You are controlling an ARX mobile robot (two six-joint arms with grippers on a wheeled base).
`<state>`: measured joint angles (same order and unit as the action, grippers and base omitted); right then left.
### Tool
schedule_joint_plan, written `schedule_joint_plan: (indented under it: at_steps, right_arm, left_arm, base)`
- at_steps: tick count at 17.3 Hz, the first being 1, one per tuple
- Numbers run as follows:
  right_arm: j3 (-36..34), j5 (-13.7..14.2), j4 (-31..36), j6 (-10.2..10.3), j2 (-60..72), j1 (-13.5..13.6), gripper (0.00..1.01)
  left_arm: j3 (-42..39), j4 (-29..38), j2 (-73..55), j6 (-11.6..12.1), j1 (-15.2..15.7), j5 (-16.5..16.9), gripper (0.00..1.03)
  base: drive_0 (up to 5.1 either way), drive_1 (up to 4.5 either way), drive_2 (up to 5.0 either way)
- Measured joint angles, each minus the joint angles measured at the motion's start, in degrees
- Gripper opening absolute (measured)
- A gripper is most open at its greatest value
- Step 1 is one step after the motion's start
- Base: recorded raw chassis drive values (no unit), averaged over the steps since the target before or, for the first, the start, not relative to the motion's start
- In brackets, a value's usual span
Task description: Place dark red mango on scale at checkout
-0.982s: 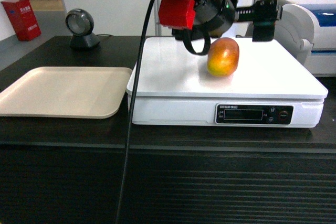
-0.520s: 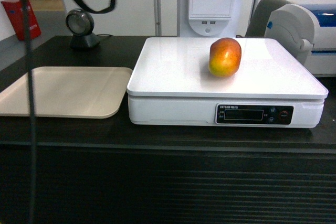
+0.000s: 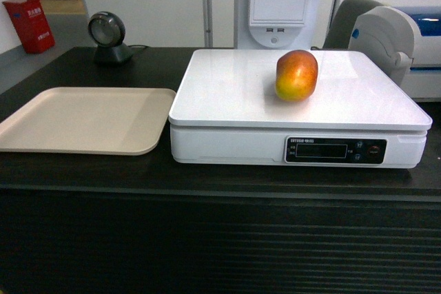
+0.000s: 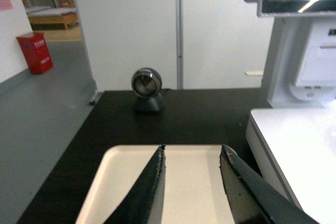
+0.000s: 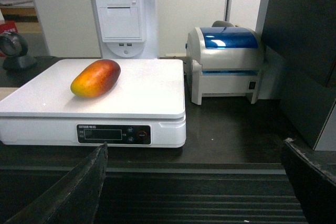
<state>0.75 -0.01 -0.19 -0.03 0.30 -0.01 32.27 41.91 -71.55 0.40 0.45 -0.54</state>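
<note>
1. Left gripper (image 4: 191,182): jaws parted, empty, above the beige tray (image 4: 189,182).
2. Right gripper (image 5: 194,187): jaws wide apart, empty.
3. Dark red mango (image 3: 296,75): lying on the scale (image 3: 227,94), checkout (image 3: 83,177); unrestrained.
4. Risk: rounded fruit may roll if the counter is jolted.

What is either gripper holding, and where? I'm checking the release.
Nothing. Both grippers, left and right, are open and empty; the dark red mango lies on the scale.
</note>
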Motion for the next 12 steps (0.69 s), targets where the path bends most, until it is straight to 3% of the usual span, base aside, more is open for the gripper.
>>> schedule_joint_plan:
  at_steps: [3,6,12]
  right_arm:
    - [0.0,0.0,-0.04,0.0,0.0,0.0,0.98]
    - [0.0,0.0,-0.02,0.0,0.0,0.0,0.98]
    - [0.0,0.0,-0.02,0.0,0.0,0.0,0.98]
  left_arm:
    - [-11.15,2.05,5.29,-0.11,-0.5,0.5,0.01]
    - [-18.08,2.71,12.63,-0.22,-0.42,0.5,0.02]
    - [-26.43,-2.64,25.75,-0.22,-0.46,0.5,0.02]
  base:
    - [0.0,0.0,0.0]
    - [0.0,0.0,0.0]
    - [0.0,0.0,0.0]
